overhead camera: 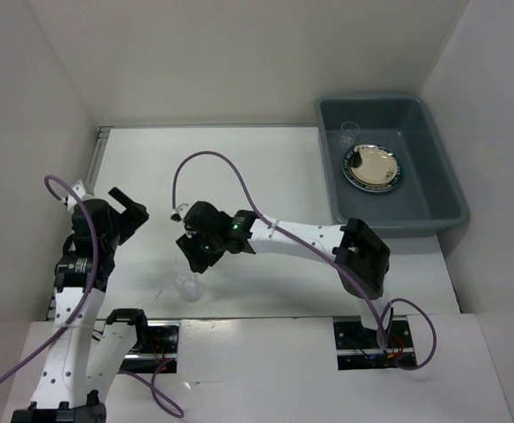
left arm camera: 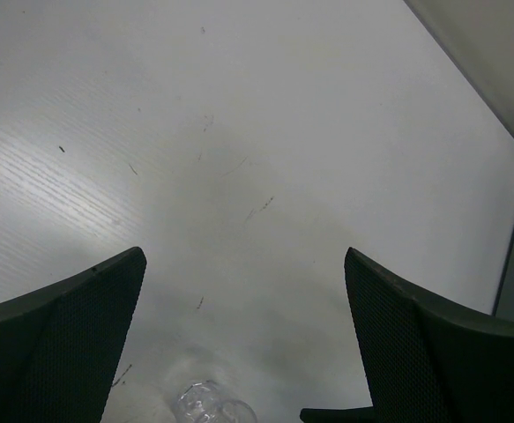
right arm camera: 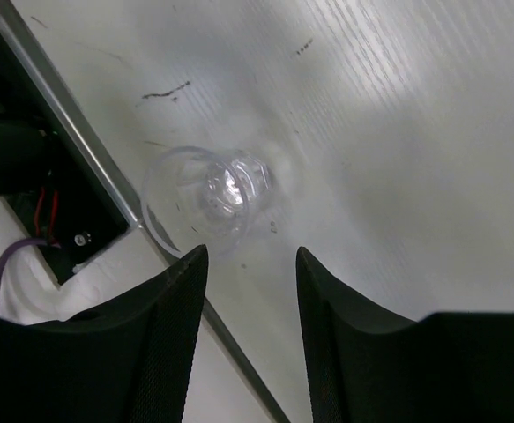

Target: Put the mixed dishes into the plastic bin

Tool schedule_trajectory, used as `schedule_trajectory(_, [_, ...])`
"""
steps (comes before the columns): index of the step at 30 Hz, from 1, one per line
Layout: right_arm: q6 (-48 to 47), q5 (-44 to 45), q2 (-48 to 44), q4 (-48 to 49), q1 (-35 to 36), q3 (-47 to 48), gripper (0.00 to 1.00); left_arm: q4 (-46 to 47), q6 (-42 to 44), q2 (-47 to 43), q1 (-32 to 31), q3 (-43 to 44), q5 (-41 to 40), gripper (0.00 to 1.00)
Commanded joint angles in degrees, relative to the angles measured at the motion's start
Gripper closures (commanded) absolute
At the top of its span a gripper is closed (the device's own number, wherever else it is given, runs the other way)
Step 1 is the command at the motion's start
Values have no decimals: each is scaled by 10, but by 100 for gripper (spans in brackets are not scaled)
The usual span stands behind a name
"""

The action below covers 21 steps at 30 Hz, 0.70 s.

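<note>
Last loose item in view is a clear cup (right arm camera: pixel 208 198), on the worktop (overhead camera: pixel 239 167) near its front edge, close to the metal strip (right arm camera: pixel 89 150) and well apart from the plastic bin (overhead camera: pixel 442 189). The bin already holds a teal-rimmed plate (overhead camera: pixel 371 166) and a second cup (overhead camera: pixel 349 132). The right fingers (right arm camera: pixel 160 335) are part-open w/ nothing btwn them. The cup sits just beyond their tips, not inside the gap, and it looks offset to one side of the gap's centre line. The left fingers (left arm camera: pixel 80 335) are spread wide and empty, hanging over bare worktop w/ the cup at the bottom edge of that wrist view. Main risk: the gap looks narrow vs the cup's rim, so a push fwd would prob bump the cup instead of straddling it. The cup is light and smooth, so a bump could skid or roll it toward the strip and off the front edge. Can't tell for sure if it's upright or tipped. If tipped, it rolls even easier. Second risk: a pinch on thin clear plastic, esp off-centre, may squirt it out or deform the wall. Third: the carry to the bin is long, so a weak grip could drop it en route. The left arm is near enough that a sideways move could clash.
</note>
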Motion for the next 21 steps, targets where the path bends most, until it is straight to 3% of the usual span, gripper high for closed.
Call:
schedule_trajectory(1, [-11, -16, 20, 26, 4, 42, 50, 4, -10, -4, 3, -4, -9, 0])
schedule_trajectory(12, [-11, -32, 79, 3, 4, 73, 62, 10, -10, -19, 3, -4, -14, 0])
schedule_trajectory(15, [-11, -32, 94, -13, 4, 88, 78, 10, -10, -19, 3, -9, -14, 0])
schedule_trajectory(16, [-11, -32, 94, -13, 4, 88, 89, 10, -10, -19, 3, -9, -14, 0])
schedule_trajectory(17, [-11, -26, 94, -24, 4, 93, 94, 10, -10, -19, -3, -9, -14, 0])
schedule_trajectory(21, [-5, 68, 41, -43, 4, 109, 99, 10, -10, -25, -3, -9, -19, 0])
